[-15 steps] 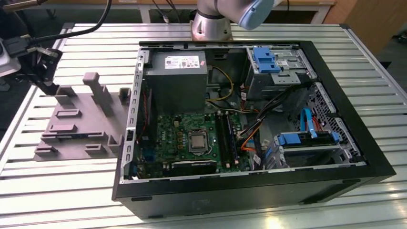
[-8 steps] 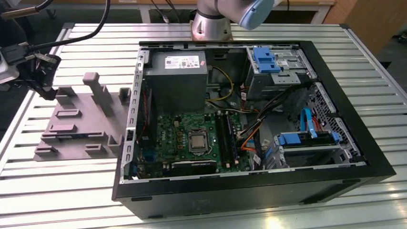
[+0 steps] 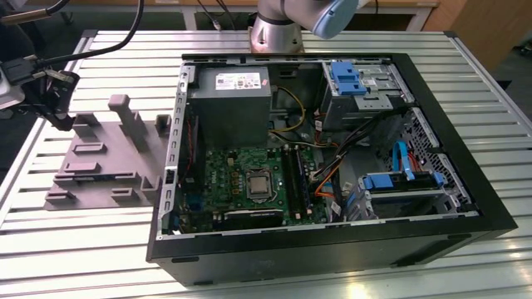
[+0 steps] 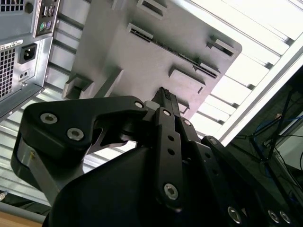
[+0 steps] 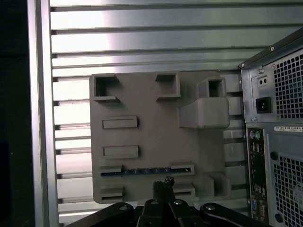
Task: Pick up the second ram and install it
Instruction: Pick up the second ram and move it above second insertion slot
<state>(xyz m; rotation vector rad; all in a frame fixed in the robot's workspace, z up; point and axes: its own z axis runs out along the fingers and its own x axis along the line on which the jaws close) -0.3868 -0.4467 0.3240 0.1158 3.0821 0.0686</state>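
The second ram (image 5: 147, 171) is a thin blue stick standing on edge in a slot of the grey holder plate (image 5: 151, 132). In the second wrist view the ram (image 4: 182, 55) shows as a dark strip along the plate (image 4: 142, 61). My gripper (image 5: 164, 183) hangs above the plate, just off the ram's long side, with its black fingertips together and nothing between them. In the exterior view the gripper (image 3: 57, 103) hovers over the far left end of the plate (image 3: 108, 162).
An open black computer case (image 3: 332, 249) lies on the slatted metal table (image 3: 83, 261), on the exterior view's right of the plate. Its green motherboard (image 3: 241, 168) has long black slots (image 3: 295, 180). Cables hang near the gripper. The case's rear panel (image 5: 274, 142) stands beside the plate.
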